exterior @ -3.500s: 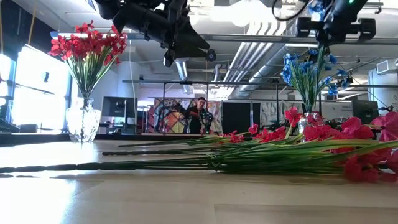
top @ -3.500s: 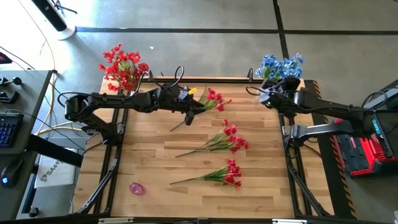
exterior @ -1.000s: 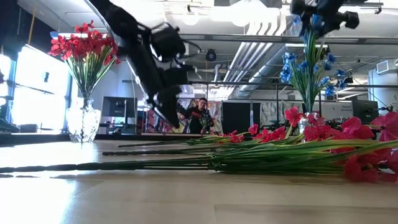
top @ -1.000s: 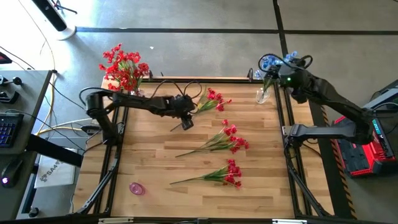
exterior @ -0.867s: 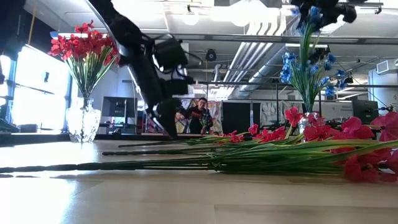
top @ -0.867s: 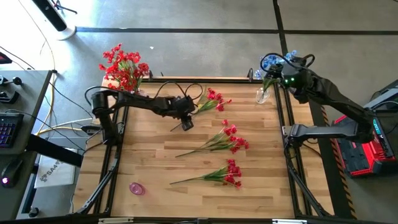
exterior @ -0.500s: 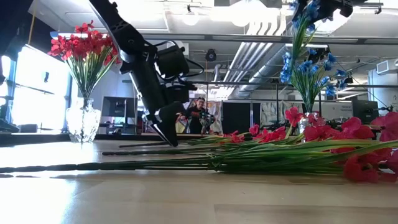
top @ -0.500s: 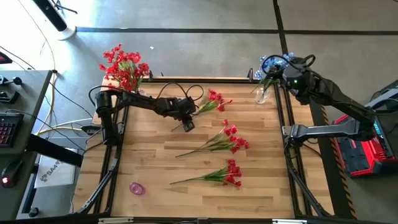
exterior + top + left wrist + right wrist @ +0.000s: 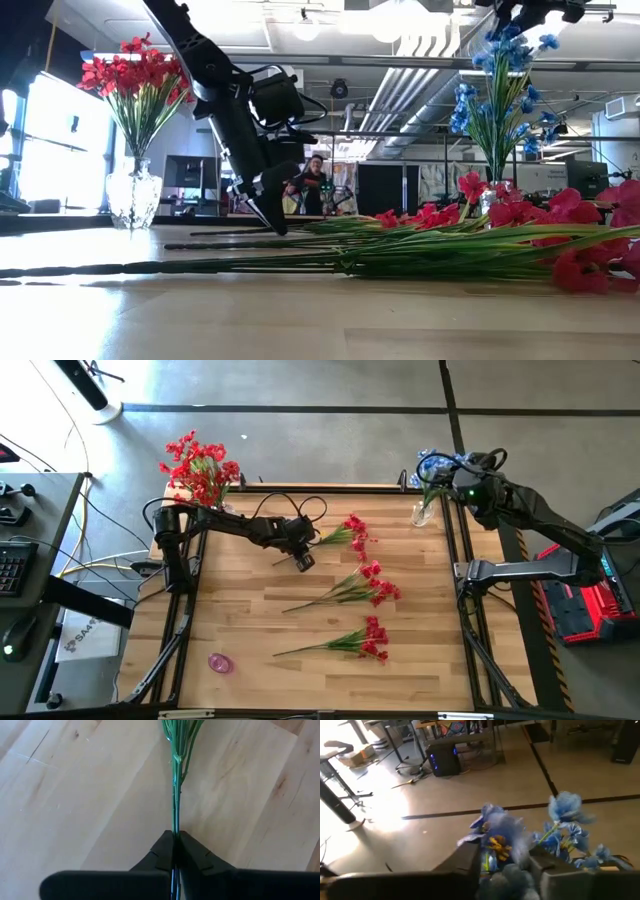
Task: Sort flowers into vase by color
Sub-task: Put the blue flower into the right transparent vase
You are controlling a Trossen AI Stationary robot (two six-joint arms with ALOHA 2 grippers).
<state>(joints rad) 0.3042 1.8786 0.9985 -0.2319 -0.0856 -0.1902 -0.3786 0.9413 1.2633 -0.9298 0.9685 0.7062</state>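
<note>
My left gripper (image 9: 303, 559) is down at the table's far middle, shut on the green stem of a red flower spray (image 9: 352, 530) that lies on the wood. Two more red flowers (image 9: 350, 586) (image 9: 350, 640) lie flat nearer the front. A glass vase (image 9: 133, 197) with red flowers (image 9: 200, 472) stands at the far left corner. At the far right corner a vase (image 9: 423, 513) holds blue flowers (image 9: 495, 110). High above that vase is my right gripper (image 9: 505, 862), open, with blue blooms (image 9: 500, 827) between its fingers. My left gripper pinches the bare lower stretch of the stem (image 9: 175, 822) between its two fingers (image 9: 162, 851), slanting down from the table's left. The stem runs on straight ahead from the fingertips, and the bloom end (image 9: 356, 528) rests on the table. My right gripper has blue blooms between its fingers; whether they touch I cannot tell.
A small pink object (image 9: 220, 662) lies near the front left. Bare wood lies along the left side and the front right of the table (image 9: 240, 620). A person (image 9: 318, 185) shows in the room far behind the table.
My left gripper has sunk to the table and shut on the far red spray's stem. That spray has turned a little, its bloom end shifting toward the table's right and near side. My right gripper has stayed above the blue vase.
</note>
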